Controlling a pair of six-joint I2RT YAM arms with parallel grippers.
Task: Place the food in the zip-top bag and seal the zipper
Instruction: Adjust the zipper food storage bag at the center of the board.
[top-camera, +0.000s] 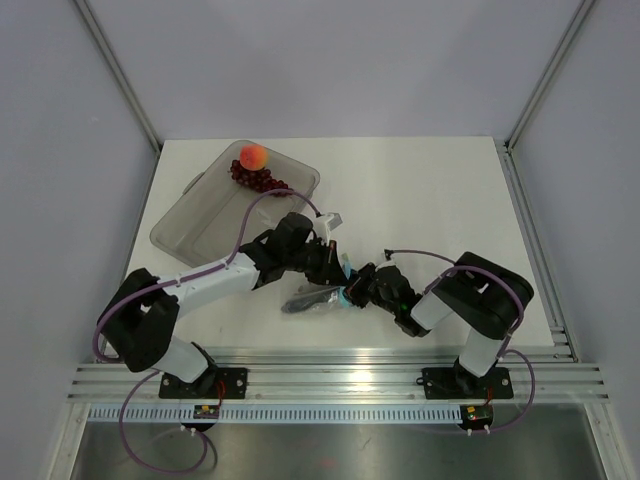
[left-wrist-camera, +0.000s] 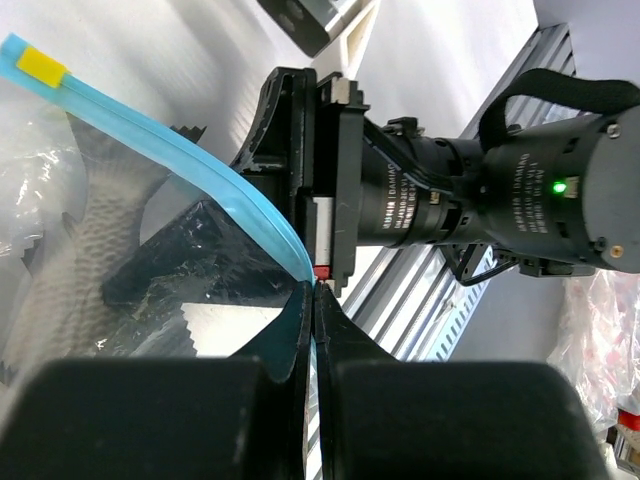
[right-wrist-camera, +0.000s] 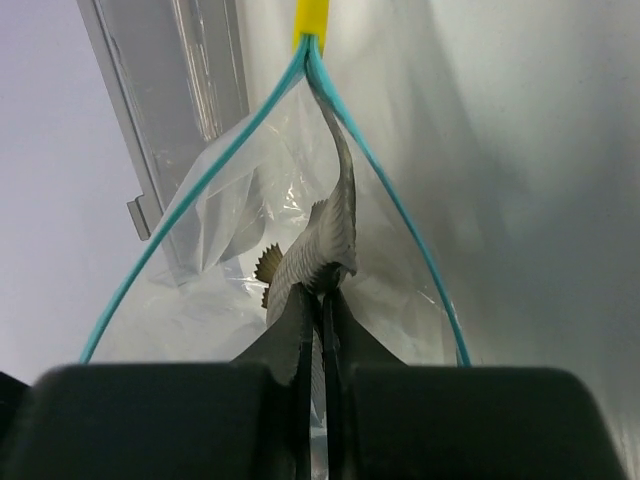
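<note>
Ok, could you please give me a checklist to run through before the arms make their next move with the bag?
1. Hold of the left gripper on the zipper: ok, shut on it.
2. Hold of the right gripper at the bag: shut, but whether on plastic or on the grey fish-shaped thing, cannot tell.
3. Bag mouth spread open: ok.
4. The peach and grapes in the bag: not ok, both lie in the tray.
5. A free gripper to fetch them: not ok.
</note>
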